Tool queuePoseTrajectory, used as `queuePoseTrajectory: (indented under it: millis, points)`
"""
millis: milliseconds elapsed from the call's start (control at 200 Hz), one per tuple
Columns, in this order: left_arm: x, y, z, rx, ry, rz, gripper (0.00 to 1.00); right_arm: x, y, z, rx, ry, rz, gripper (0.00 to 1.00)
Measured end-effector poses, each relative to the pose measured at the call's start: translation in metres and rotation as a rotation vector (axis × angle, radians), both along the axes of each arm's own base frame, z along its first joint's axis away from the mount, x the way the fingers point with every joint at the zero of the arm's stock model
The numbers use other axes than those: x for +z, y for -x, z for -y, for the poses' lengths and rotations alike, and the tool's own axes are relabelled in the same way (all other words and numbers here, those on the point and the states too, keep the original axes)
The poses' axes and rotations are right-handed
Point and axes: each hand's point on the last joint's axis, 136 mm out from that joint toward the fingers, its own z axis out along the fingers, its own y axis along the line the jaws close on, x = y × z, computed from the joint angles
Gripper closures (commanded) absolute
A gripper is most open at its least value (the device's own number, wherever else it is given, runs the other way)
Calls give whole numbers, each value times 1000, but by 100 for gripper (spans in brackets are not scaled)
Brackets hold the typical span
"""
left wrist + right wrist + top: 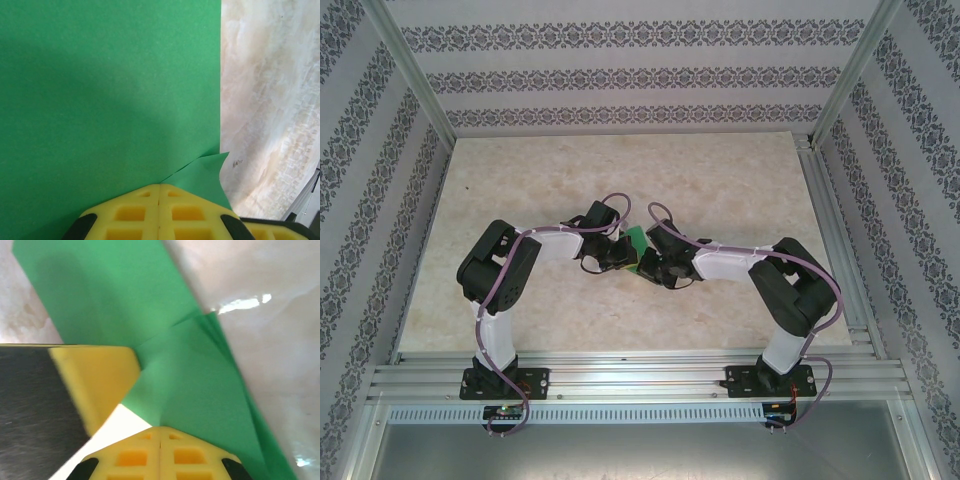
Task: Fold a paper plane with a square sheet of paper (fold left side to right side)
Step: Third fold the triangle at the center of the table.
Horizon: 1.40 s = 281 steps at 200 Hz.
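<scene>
Left wrist view: left gripper [159, 188] has its fingers pressed together, the yellow pads meeting at a seam, tips against the square sheet of paper [100, 100]; cannot tell if any paper is caught between them. Paper is bright green, matte, mostly flat, with a straight right edge and one small raised corner flap just beside the tips. Marble-look table [270, 100] lies right of that edge. Right wrist view: right gripper [160, 430] has its fingers closed pad to pad, tips touching the paper where creases meet. Folded layers are stacked along the paper's right edge, which runs diagonally across the table. Yellow pad [95, 380] of the left gripper, black body behind it, is over the paper just left of those tips. Top external: both arms bend inward, grippers near each other mid-table, paper a small green patch between and partly under them.
</scene>
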Motion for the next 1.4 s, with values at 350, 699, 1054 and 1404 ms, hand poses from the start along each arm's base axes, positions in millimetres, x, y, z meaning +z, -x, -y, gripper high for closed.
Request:
queuePoseTrajectory:
  millis: [350,699,1054,1404]
  points:
    - [0,0,1,-1,-6,5,94,-7,4,9,-9,-15,15,100]
    - [-1,0,1,0,-9,7,94,-8,22,33,-25,-24,20,100]
    - [-1,1,2,-1,-15,14,94,-6,37,74,-50,12,-19,100]
    - [0,0,2,0,-17,15,94,44,6,41,30,-2,67,100]
